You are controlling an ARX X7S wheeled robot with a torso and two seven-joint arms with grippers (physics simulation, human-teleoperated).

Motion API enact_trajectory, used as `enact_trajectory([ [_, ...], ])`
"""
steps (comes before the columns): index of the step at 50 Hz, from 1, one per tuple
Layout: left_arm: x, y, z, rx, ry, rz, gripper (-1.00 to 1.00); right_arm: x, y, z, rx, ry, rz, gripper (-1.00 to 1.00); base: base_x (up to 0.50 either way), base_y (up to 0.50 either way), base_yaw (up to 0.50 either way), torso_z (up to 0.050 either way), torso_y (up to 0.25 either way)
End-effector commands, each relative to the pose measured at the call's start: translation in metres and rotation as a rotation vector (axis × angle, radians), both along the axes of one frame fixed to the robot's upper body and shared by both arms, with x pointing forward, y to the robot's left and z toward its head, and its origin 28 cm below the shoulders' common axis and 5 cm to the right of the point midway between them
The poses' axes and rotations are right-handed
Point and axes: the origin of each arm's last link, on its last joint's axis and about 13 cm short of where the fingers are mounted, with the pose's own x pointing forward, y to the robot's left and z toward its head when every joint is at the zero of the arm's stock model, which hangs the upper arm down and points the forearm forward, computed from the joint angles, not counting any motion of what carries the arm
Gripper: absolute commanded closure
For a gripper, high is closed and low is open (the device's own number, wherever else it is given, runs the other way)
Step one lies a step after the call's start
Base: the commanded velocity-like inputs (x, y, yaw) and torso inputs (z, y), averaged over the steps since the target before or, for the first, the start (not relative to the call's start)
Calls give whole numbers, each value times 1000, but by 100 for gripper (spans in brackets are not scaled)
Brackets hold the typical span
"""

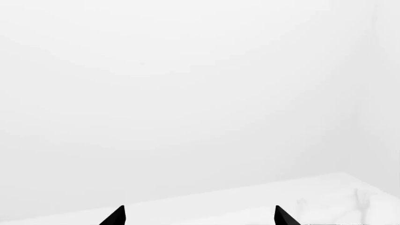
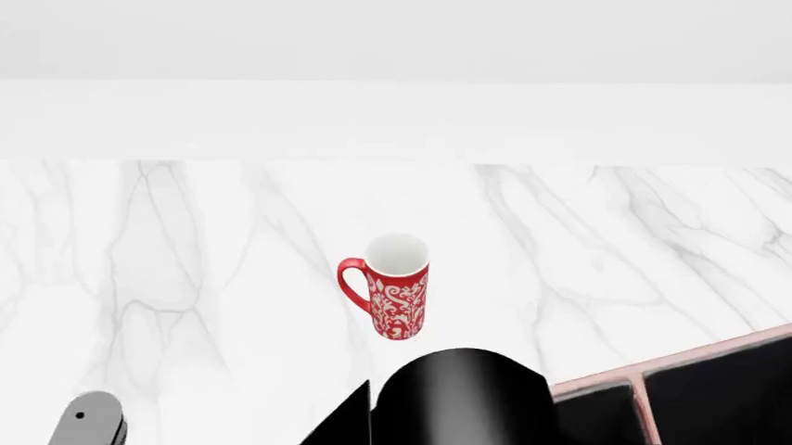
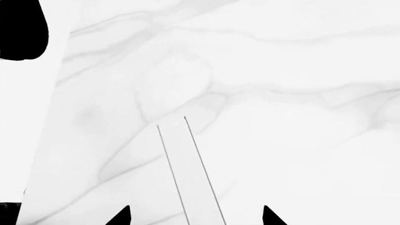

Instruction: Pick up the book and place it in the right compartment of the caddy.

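L wrist view: left gripper (image 1: 200,217) shows only two black fingertips (image 1: 115,216), set wide apart w/ nothing between them. Behind is plain white wall, plus a corner of the white grey-veined marble tabletop (image 1: 325,197). No task obj in this view.

Head view: same marble top fills most of the frame. Tall red mug w/ white swirl pattern and white inside (image 2: 393,289) stands upright near centre, handle toward robot's left. At lower R corner is part of the reddish-brown caddy w/ pale pink rim (image 2: 674,366); black-lined compartments and one divider visible, well apart from the mug. Glossy black rounded shape (image 2: 461,400) at bottom centre, cut by frame edge; can't tell what it is. Grey rounded arm part (image 2: 87,417) at bottom L. Book can't be picked out w/ certainty here.

R wrist view: right gripper (image 3: 195,216) has its tips spread, clamped on nothing. Narrow pale strip edged by thin dark lines (image 3: 187,173) runs over the marble between the two tips, touching neither; looks like the thick black-cover book seen edge-on, white pages showing. Exact height vs tips unclear.
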Motion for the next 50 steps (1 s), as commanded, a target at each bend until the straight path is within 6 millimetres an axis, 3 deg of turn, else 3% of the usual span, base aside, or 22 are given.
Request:
enact_trajectory([
  [1,1,-1,1,1,0,-8,-100,7,1,-13,-4,32,-3,-100,0,0,0,0,0],
  [50,0,-1,-3,2,2,-19,-100,25,0,-53,-48,141,-34,-100,0,0,0,0,0],
])
